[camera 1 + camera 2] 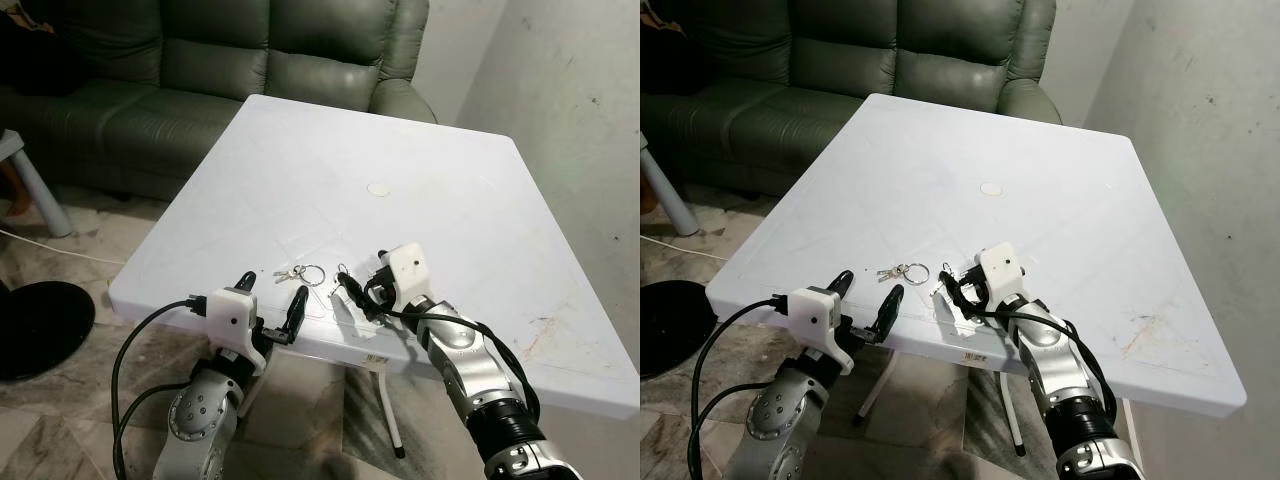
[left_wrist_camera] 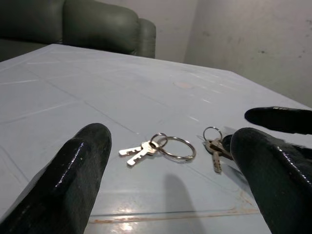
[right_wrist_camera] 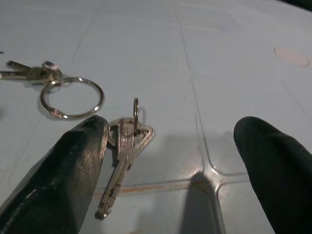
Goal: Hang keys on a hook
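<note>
Right gripper [image 1: 352, 292]: open, fingers spread wide and low over the near edge of the white table [image 1: 450, 200]; in its wrist view one finger [image 3: 63, 170] sits just beside the small key pair, nothing held.
Left gripper [image 1: 272, 300]: also open and empty, poised at the near table edge, its fingers [image 2: 73, 170] framing the ringed keys from the near side.
Ringed keys [image 2: 158, 147]: two small keys on a little ring linked to a larger split ring, lying flat on the table near the front edge, between the two grippers and closer to the left one.
Small key pair [image 3: 124, 146]: two keys on a small ring that stands upright, lying just right of the ringed keys, close but apart from them.
Handling: I judge both bunches light, hard and thin metal; flat on a smooth tabletop they look slippery and likely to skid if pushed from one side.
Where to hold: the large split ring looks the easiest, pinched across its wire, leaving the loop free for a hook; for the small pair, the key heads under the upright ring seem the thickest purchase.
Risk: fingertips this broad may slide over flat blades, and loose keys will swing once lifted.
Hook: I see none here; a green sofa [image 1: 200, 70] stands at the far side.
</note>
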Robot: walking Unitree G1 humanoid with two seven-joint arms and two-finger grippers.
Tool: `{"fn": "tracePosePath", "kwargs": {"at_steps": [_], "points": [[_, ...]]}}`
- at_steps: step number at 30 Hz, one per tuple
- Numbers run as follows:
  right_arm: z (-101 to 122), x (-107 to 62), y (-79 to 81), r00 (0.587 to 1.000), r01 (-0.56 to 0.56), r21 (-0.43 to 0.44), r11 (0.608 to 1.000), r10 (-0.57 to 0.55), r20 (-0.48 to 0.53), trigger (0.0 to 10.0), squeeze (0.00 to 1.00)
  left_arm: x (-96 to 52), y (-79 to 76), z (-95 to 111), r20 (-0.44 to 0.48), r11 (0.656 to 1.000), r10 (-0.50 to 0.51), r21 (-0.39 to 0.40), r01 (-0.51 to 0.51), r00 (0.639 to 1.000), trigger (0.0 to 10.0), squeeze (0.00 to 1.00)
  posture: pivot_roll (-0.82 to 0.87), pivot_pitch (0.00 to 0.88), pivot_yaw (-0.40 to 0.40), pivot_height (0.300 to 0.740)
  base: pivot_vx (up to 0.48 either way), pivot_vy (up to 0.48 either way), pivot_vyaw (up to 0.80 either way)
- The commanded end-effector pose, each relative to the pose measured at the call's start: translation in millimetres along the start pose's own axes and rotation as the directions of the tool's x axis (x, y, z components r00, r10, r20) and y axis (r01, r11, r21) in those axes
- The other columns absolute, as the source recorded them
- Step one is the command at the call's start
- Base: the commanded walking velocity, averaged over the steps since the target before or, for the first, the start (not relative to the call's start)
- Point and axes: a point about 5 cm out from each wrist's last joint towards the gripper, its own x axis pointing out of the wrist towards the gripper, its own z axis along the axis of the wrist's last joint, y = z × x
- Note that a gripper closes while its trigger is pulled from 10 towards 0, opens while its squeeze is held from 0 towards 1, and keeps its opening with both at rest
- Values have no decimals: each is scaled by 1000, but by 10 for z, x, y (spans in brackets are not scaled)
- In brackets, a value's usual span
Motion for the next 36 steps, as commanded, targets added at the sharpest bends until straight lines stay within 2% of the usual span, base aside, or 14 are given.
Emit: {"fn": "tracePosePath", "kwargs": {"at_steps": [1,4,5,7,14,17,18,20,24,31,32,34,35,36], "points": [[-11,4,-24,1000,14,4,1000,-14,-17,10000,0,0,-45,30,3,1000,-15,5,15,1000,10000,0,111,41,-135,702,0,0,0],[-18,10,0,999,26,23,999,-25,-26,9020,0,-10,-52,34,1,1000,-13,5,13,1000,10000,0,113,45,-136,702,0,0,0],[-9,13,8,1000,23,18,1000,-23,-20,4157,0,-11,-52,35,1,1000,-13,5,13,1000,10000,0,113,45,-136,702,0,0,0],[18,28,37,1000,20,14,1000,-20,-8,0,0,-14,-54,35,0,1000,-12,4,12,1000,10000,0,113,49,-135,702,0,0,0],[73,65,120,1000,-12,15,1000,11,12,745,0,-15,-62,37,0,1000,-12,3,12,1000,10000,0,116,51,-137,702,0,0,0],[113,91,160,999,-28,26,999,28,24,4471,0,-16,-66,41,0,1000,-11,2,11,1000,10000,0,119,52,-139,702,0,0,0],[133,107,184,999,-39,37,999,38,26,9137,0,-18,-69,44,0,1000,-10,2,10,1000,10000,0,122,53,-140,702,0,0,0],[153,118,198,999,-42,39,998,41,34,10000,0,-19,-71,47,1,1000,-9,2,9,1000,10000,0,122,53,-140,702,0,0,0],[183,144,232,998,-48,51,998,46,40,8078,0,-25,-74,49,0,1000,-5,0,5,1000,10000,0,128,54,-144,702,0,0,0],[244,195,292,997,-54,72,996,50,53,7765,0,-37,-88,47,-1,1000,0,-1,0,1000,10000,0,135,54,-150,702,0,0,0],[254,207,304,998,-52,72,996,48,50,4902,0,-41,-91,48,-1,1000,3,-1,-3,1000,10000,0,137,54,-152,702,0,0,0],[261,217,308,998,-47,72,996,43,50,4902,0,-43,-91,49,1,1000,3,-2,-3,1000,10000,0,138,53,-152,702,0,0,0],[265,227,308,998,-40,65,997,37,47,1059,0,-44,-91,49,0,1000,5,-1,-5,1000,10000,0,140,52,-154,702,0,0,0],[265,227,308,998,-40,65,997,37,47,1059,0,-44,-91,49,0,1000,5,-1,-5,1000,10000,0,140,52,-154,702,0,0,0]]}}
